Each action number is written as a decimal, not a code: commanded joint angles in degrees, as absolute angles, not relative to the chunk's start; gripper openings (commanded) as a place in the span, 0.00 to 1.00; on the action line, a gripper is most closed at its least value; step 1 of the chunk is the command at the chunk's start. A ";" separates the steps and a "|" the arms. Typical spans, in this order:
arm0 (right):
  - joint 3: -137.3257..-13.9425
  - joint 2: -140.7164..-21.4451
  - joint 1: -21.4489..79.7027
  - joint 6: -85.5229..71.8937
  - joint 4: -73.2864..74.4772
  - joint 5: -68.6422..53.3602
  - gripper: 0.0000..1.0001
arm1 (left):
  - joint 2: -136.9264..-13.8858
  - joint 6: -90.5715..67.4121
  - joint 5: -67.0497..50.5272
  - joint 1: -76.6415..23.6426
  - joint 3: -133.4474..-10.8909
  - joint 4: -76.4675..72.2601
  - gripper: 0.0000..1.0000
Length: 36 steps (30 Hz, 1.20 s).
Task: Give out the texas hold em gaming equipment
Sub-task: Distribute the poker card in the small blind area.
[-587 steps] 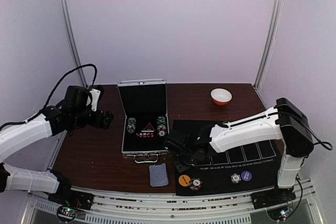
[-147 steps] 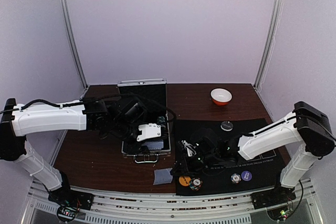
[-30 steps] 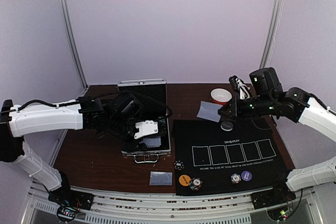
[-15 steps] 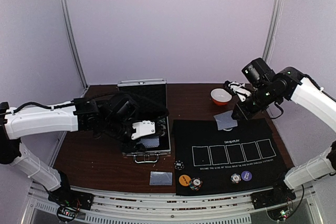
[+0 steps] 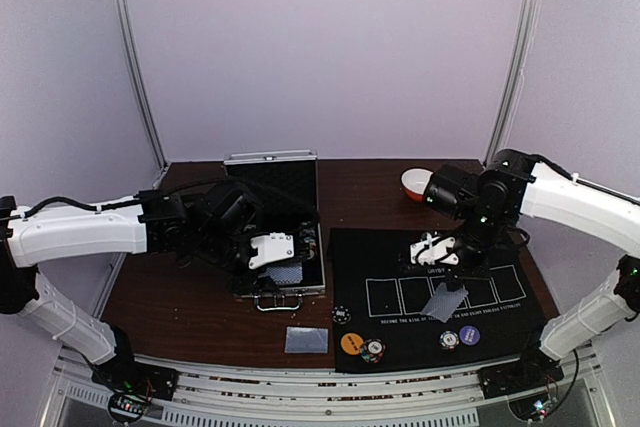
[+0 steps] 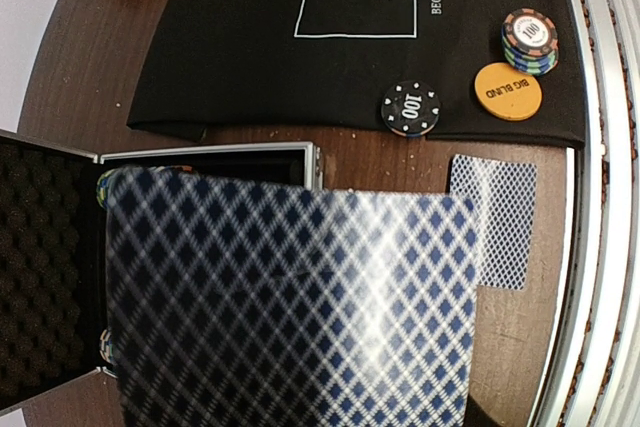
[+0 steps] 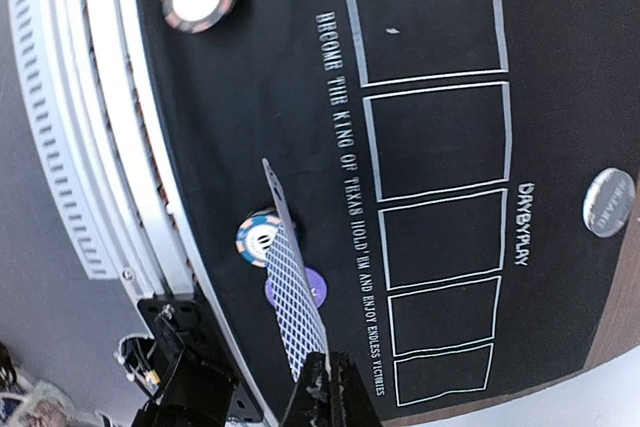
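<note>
Above the near right of the mat [image 5: 390, 252], the right hand [image 5: 440, 269], clamped on a card [image 5: 443, 301], dangles it just beyond the chip stack [image 5: 449, 338].

A silver case [image 5: 270, 187] with black foam lining is stood open on the left half of the dark wooden table [image 5: 180, 292], its lid raised upright. A black mat [image 5: 380, 257] printed with five white boxes is laid just to its right. A white-and-orange bowl [image 5: 412, 184] is set behind the mat.

Top external: high, behind the near tabletop [image 5: 180, 297] edge, facing inward. Both wrist views look down from close. All three share the black mat [image 5: 352, 262].
</note>
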<state>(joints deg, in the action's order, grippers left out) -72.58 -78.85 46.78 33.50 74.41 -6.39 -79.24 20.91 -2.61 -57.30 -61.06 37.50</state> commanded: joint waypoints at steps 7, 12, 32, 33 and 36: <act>-68.21 -75.63 48.79 39.23 77.96 9.93 0.00 | -78.99 21.51 -3.20 -56.78 -61.33 35.24 0.52; -67.56 -73.85 43.51 39.23 78.05 17.24 0.00 | -79.15 21.66 -2.93 -56.61 -61.33 35.16 0.52; -48.23 -61.45 23.51 34.86 77.08 2.98 0.00 | -79.71 22.58 -3.94 -55.37 -62.42 35.34 0.52; -47.91 -61.50 22.86 34.42 76.41 3.05 0.00 | -79.79 22.54 -3.89 -55.37 -62.59 35.59 0.52; -46.69 -61.61 19.64 33.33 73.36 1.80 0.00 | -79.59 22.45 -3.81 -55.37 -62.93 35.86 0.52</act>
